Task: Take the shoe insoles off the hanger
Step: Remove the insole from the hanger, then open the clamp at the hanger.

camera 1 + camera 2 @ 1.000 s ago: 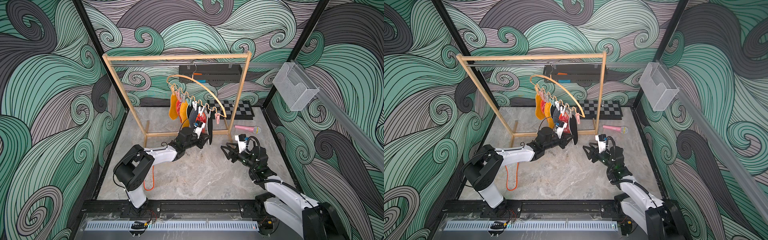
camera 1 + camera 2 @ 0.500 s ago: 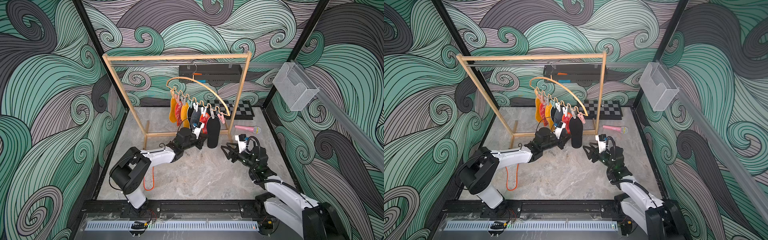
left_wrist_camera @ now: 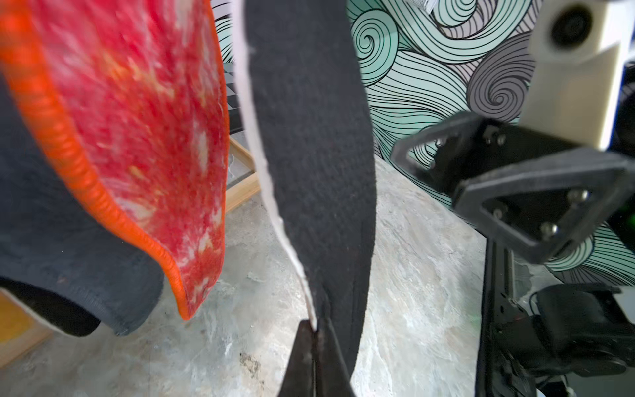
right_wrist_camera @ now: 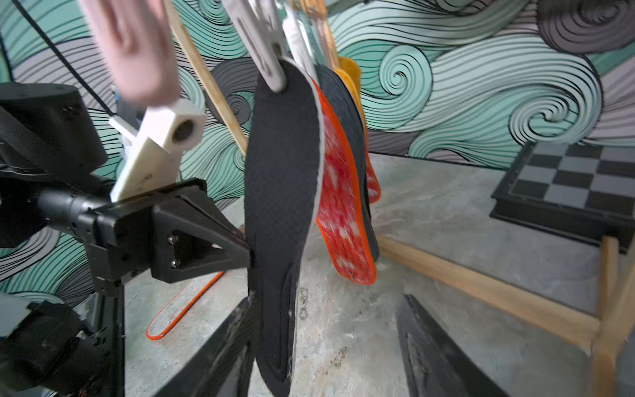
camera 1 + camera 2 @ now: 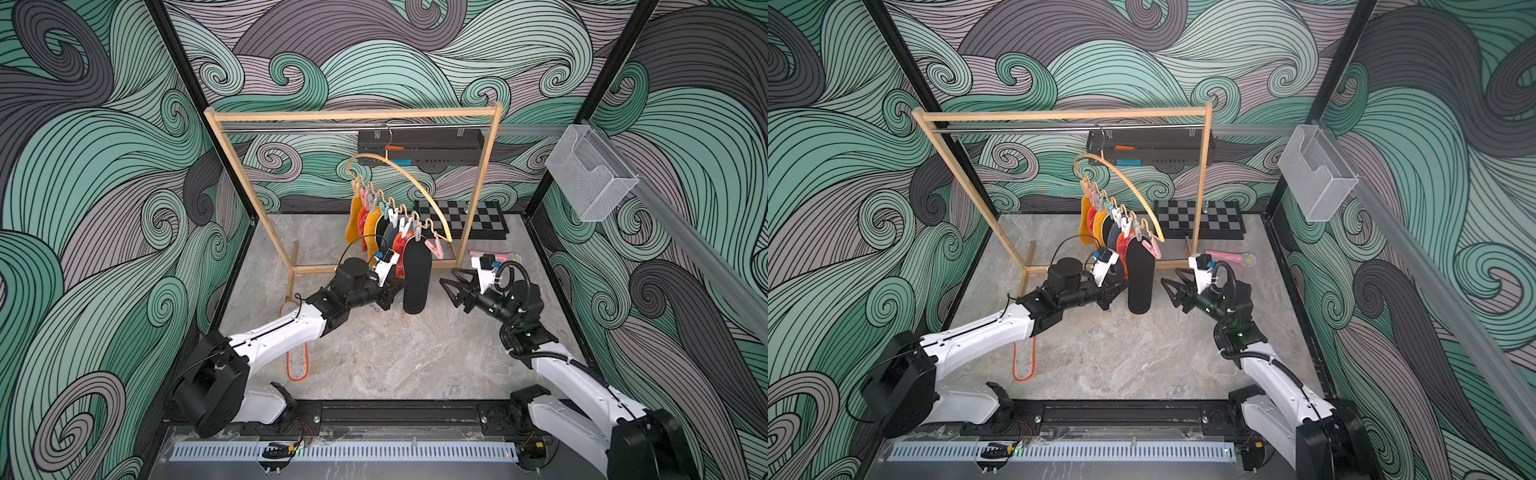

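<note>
The hanger (image 5: 417, 189), a light wooden bow with pastel pegs, hangs from the rack's rail with several shoe insoles pegged in a row. Nearest me is a long black insole (image 5: 415, 274) (image 5: 1139, 278); behind it hang a red-white mottled one (image 4: 340, 206), a dark grey one (image 3: 51, 223) and mustard yellow ones (image 5: 353, 224). My left gripper (image 5: 398, 286) (image 3: 314, 330) is shut on the black insole's (image 3: 309, 137) white-backed side edge, low down. My right gripper (image 5: 446, 286) (image 4: 326, 302) stands open just right of that insole (image 4: 281, 172), not touching it.
The big wooden rack frame (image 5: 353, 114) straddles the back of the floor, its base bar (image 4: 481, 285) lying low behind the insoles. A chessboard (image 5: 478, 216) and a pink microphone (image 5: 494, 254) lie at the back right. An orange cord loop (image 5: 297, 357) lies under the left arm.
The left jaws have closed on the black insole's edge. The hanger swung, turning the black insole broadside to the top camera. The right jaws have opened a little wider.
</note>
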